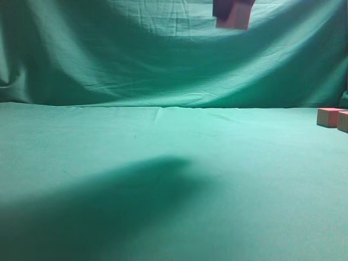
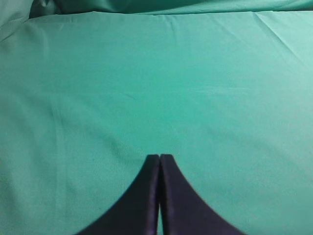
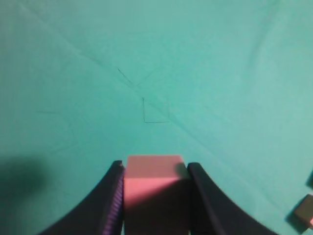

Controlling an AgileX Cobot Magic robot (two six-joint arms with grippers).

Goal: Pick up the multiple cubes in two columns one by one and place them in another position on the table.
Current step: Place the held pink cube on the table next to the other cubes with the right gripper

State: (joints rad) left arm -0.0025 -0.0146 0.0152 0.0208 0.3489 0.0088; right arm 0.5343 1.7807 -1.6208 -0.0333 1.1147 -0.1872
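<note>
Cube (image 3: 154,183) clamped in R gripper (image 3: 154,196) above creased green table (image 1: 163,163), L gripper (image 2: 159,161) closed

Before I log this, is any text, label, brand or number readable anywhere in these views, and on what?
None: no readable text in any view.
The cube held in the right hand: plain faces, no print.
The two cubes at the table's right edge: plain, and blurred.
The table cloth: faint creases only, no markings.
The left hand: plain black, no label.
</note>
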